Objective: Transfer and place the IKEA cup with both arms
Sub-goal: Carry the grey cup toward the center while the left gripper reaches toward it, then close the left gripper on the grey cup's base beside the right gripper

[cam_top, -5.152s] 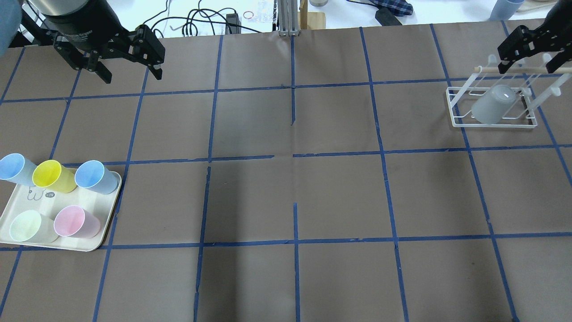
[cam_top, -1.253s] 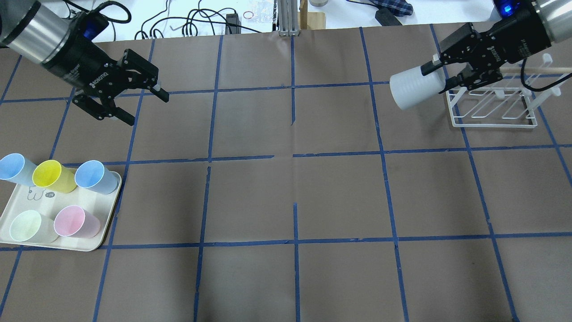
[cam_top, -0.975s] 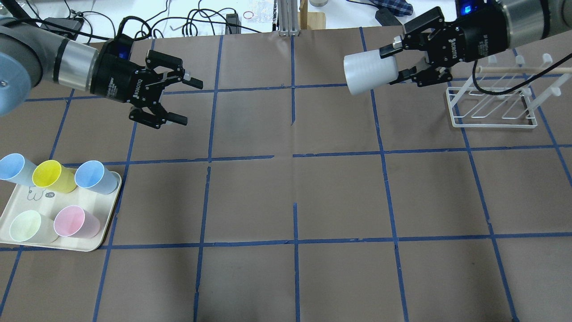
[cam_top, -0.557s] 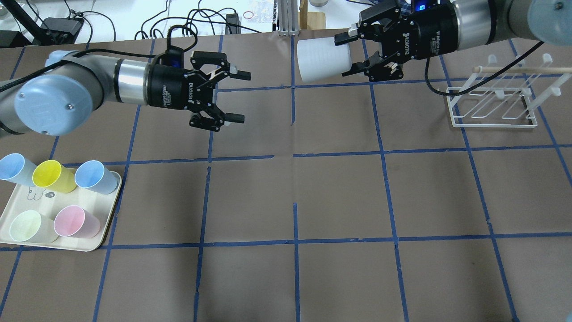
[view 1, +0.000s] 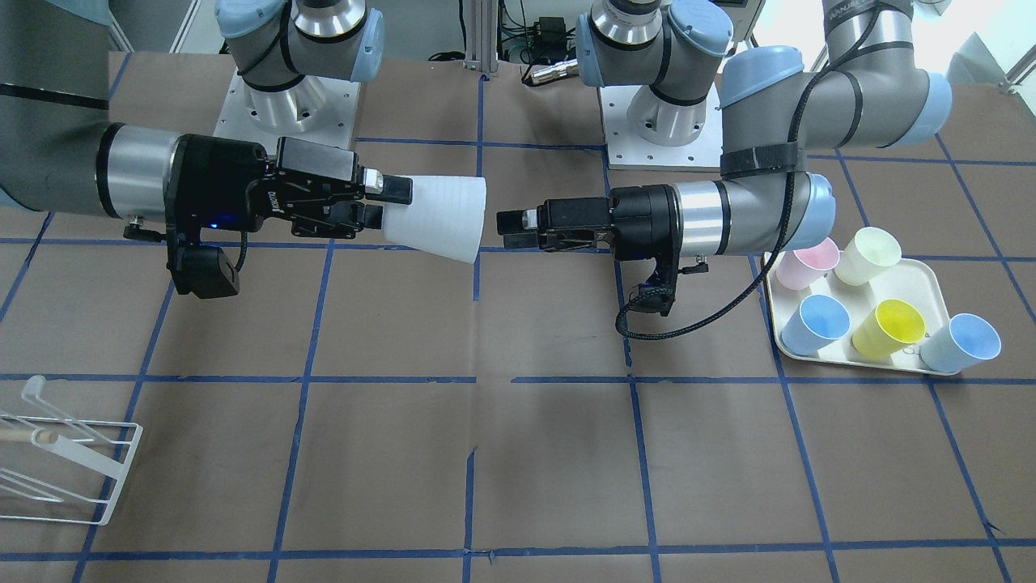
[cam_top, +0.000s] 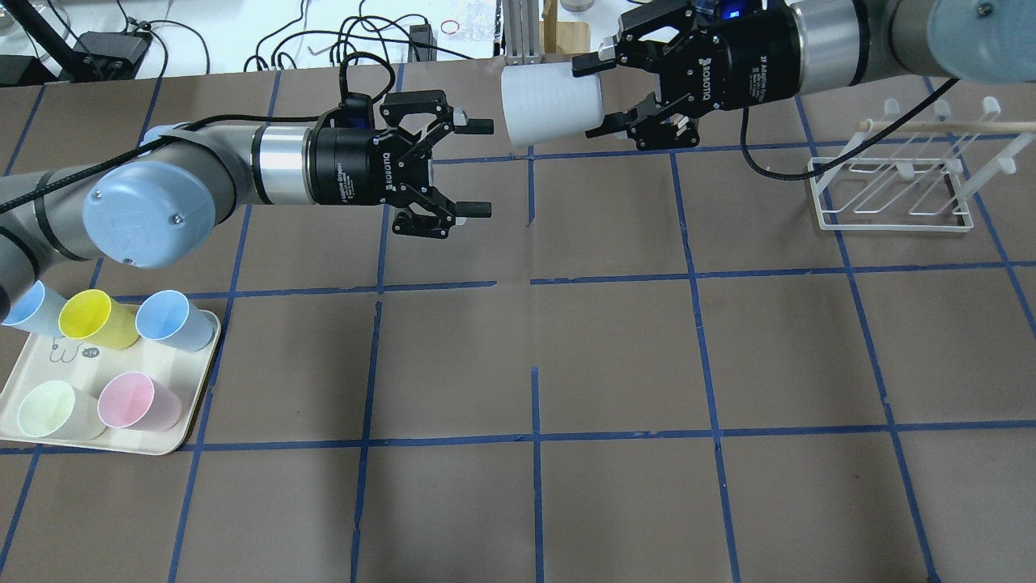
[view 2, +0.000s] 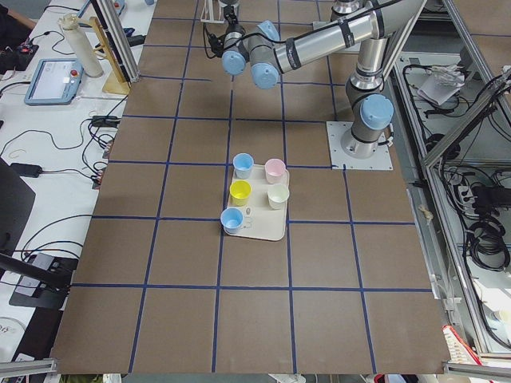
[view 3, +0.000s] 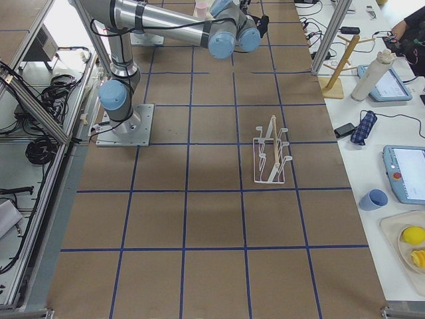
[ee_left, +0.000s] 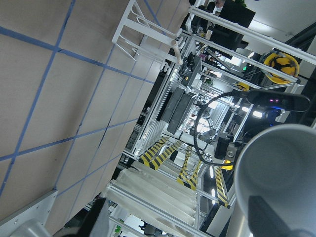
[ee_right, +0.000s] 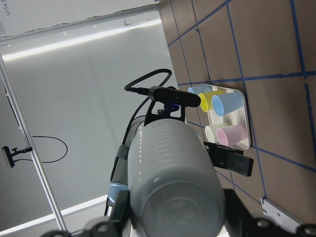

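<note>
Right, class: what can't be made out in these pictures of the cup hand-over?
Front-facing: rack cut off by the left edge.
Overhead: leftmost blue cup partly hidden by the left arm.
Side views: IKEA cup, left gripper and right gripper too small to judge.

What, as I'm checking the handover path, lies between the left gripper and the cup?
Nothing; the front-facing view shows an empty gap between left gripper and IKEA cup.
</note>
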Robot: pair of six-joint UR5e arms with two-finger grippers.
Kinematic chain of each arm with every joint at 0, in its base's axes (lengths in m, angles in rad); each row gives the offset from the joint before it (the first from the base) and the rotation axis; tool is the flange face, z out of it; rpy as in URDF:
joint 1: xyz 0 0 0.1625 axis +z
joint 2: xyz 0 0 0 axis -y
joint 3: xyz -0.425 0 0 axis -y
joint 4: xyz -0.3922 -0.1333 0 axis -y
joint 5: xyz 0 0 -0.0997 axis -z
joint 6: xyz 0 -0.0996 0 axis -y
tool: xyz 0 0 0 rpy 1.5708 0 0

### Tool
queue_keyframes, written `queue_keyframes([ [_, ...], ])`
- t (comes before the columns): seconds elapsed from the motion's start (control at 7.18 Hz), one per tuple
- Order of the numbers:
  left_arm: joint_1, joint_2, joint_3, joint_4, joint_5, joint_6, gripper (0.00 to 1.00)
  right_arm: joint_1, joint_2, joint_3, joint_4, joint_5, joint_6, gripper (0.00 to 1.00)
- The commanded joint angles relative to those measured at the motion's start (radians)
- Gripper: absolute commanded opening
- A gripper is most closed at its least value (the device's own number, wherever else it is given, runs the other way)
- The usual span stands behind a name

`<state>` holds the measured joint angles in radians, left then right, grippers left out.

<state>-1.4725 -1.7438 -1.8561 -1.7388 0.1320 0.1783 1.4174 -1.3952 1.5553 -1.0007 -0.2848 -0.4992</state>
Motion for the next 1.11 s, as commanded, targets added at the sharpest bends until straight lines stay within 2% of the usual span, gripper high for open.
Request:
queue_keyframes([
  [0.0,-0.005,-0.023,-0.043,0.013,-0.084,0.032,1.0,0.018,-0.018,0.0,0.02,-0.002,-0.001,0.37],
  [0.14,-0.012,-0.026,-0.049,0.018,-0.18,0.032,1.0,0.046,-0.028,0.0,0.022,-0.001,-0.001,0.37],
  [0.97,-0.043,0.03,-0.087,0.016,-0.193,0.033,1.0,0.038,-0.013,-0.001,0.014,-0.004,-0.002,0.38],
])
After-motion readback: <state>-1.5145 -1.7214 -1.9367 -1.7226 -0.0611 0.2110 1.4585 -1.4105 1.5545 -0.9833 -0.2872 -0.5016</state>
